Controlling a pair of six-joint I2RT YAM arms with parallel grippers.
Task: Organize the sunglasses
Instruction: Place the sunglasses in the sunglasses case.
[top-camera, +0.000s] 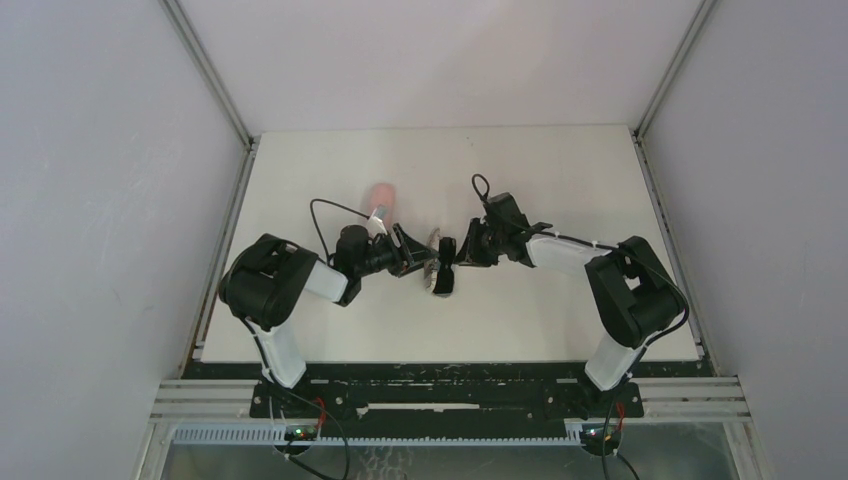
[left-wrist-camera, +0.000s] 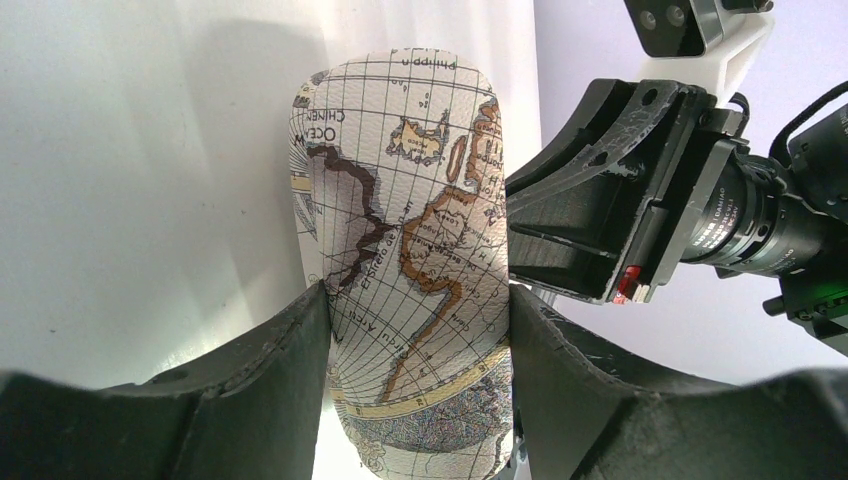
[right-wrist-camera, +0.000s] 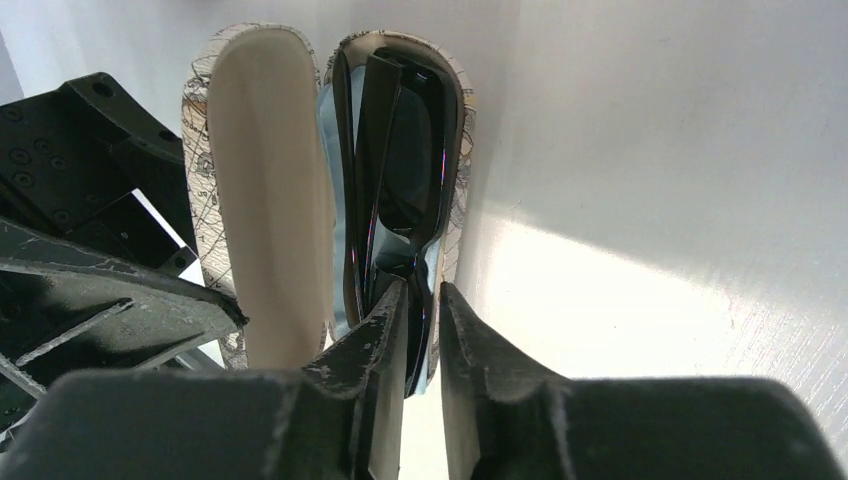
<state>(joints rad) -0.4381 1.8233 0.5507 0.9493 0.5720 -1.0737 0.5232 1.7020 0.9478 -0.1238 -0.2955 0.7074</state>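
Observation:
A map-patterned case (left-wrist-camera: 410, 220) stands on edge on the table, and my left gripper (left-wrist-camera: 418, 292) is shut on its sides. The right wrist view shows the case open, its beige-lined lid (right-wrist-camera: 265, 180) swung to the left. The black sunglasses (right-wrist-camera: 400, 160) sit folded in the other shell, with a light-blue cloth (right-wrist-camera: 327, 150) behind them. My right gripper (right-wrist-camera: 425, 295) is at the near end of the sunglasses. Its jaws are slightly apart around the frame's edge, with a gap on the right side. From above, the case (top-camera: 437, 268) sits between the left gripper (top-camera: 415, 258) and the right gripper (top-camera: 455, 255).
A pink case (top-camera: 380, 197) lies behind the left gripper, toward the table's back. Both arms meet near the middle of the white table (top-camera: 560, 320). Grey walls close in the left and right sides.

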